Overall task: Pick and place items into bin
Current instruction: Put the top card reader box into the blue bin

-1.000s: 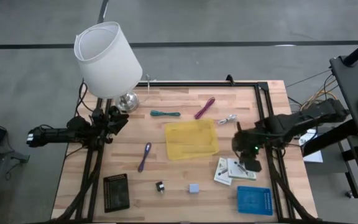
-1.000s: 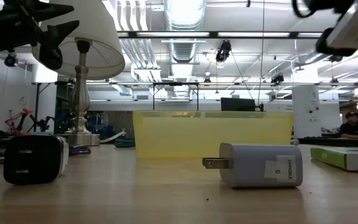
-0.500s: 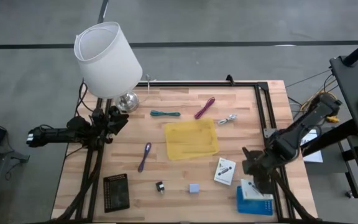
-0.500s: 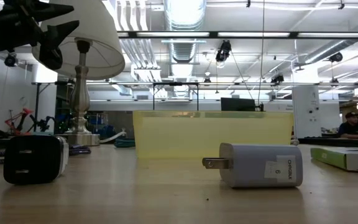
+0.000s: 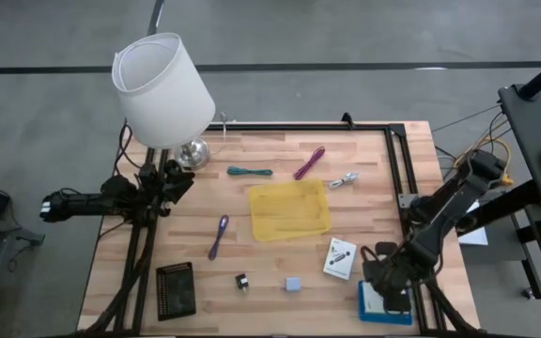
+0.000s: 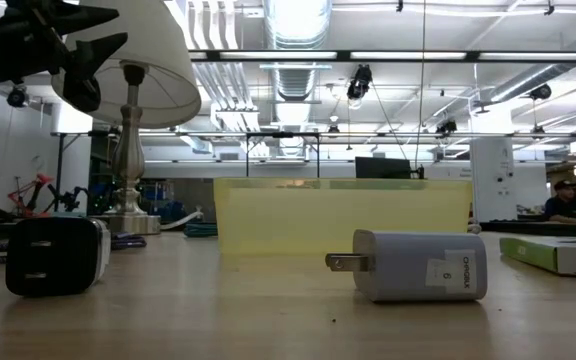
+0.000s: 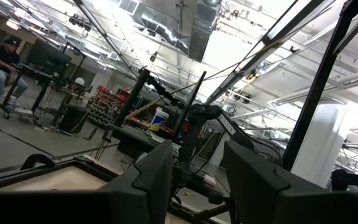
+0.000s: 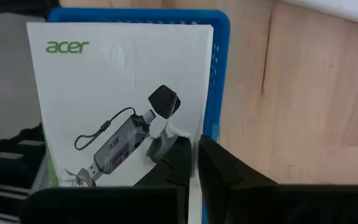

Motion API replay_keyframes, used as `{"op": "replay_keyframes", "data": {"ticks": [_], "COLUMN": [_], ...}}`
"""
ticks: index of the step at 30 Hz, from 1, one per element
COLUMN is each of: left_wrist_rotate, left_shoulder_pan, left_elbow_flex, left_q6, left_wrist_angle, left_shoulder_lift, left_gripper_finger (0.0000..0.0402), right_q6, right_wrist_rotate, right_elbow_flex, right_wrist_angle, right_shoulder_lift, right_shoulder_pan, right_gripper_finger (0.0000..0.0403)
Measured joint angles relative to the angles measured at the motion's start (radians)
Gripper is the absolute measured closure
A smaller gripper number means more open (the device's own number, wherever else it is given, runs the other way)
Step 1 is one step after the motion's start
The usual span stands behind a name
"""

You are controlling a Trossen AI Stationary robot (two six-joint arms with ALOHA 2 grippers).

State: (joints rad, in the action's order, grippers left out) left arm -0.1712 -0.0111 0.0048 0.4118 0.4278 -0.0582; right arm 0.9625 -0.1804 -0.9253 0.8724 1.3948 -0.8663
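My right gripper (image 5: 384, 282) hangs over the blue bin (image 5: 397, 314) at the table's near right corner, shut on a white Acer packet (image 8: 110, 99). A second white packet (image 5: 340, 257) lies flat on the table beside it. The teal cord (image 5: 250, 172), magenta cord (image 5: 309, 161), purple cord (image 5: 218, 236), silver clip (image 5: 344, 180), tiny black piece (image 5: 241, 281) and grey-blue cube (image 5: 293, 284) lie untouched on the wood. My left gripper (image 7: 197, 180) waits open at the table's left edge, beside the lamp. My right gripper pinches the white packet by one edge (image 8: 188, 134) between its two fingers (image 8: 219, 171), coming from above and pointing down. The packet's printed face lies over the blue bin's rim (image 8: 219, 93). Whether it rests in the bin I cannot tell.
A yellow tray (image 5: 289, 208) sits mid-table. A black tray (image 5: 176, 288) lies near the near left corner. The white lamp (image 5: 162, 89) stands at the far left. Black frame rails run along the table's edges. In the low view a black charger (image 6: 53, 255) and a grey plug (image 6: 418, 265) stand close.
My right gripper lifted one of the two white packets off the table, leaving the other behind, and carried it toward the near edge until it came over the blue bin. The left arm kept still.
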Motion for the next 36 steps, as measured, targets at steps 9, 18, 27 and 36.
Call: {"op": "replay_keyframes", "data": {"ticks": [9,18,27,36], "left_wrist_rotate": [0.0,0.0,0.0,0.0], "left_shoulder_pan": [0.0,0.0,0.0,0.0], "left_elbow_flex": [0.0,0.0,0.0,0.0], "left_q6": [0.0,0.0,0.0,0.0], "left_wrist_angle": [0.0,0.0,0.0,0.0], "left_shoulder_lift": [0.0,0.0,0.0,0.0], "left_gripper_finger": [0.0272,0.0272,0.0272,0.0272], "right_q6": [0.022,0.059,0.057,0.048], "right_wrist_rotate": [0.001,0.049,0.049,0.048], "right_elbow_flex": [0.0,0.0,0.0,0.0], "right_wrist_angle": [-0.015,-0.017,-0.015,-0.013], "right_shoulder_lift": [0.049,0.054,0.062,0.061], "right_shoulder_pan": [-0.041,-0.041,-0.041,-0.041], "right_gripper_finger": [0.0394,0.0394,0.0385,0.0325]}}
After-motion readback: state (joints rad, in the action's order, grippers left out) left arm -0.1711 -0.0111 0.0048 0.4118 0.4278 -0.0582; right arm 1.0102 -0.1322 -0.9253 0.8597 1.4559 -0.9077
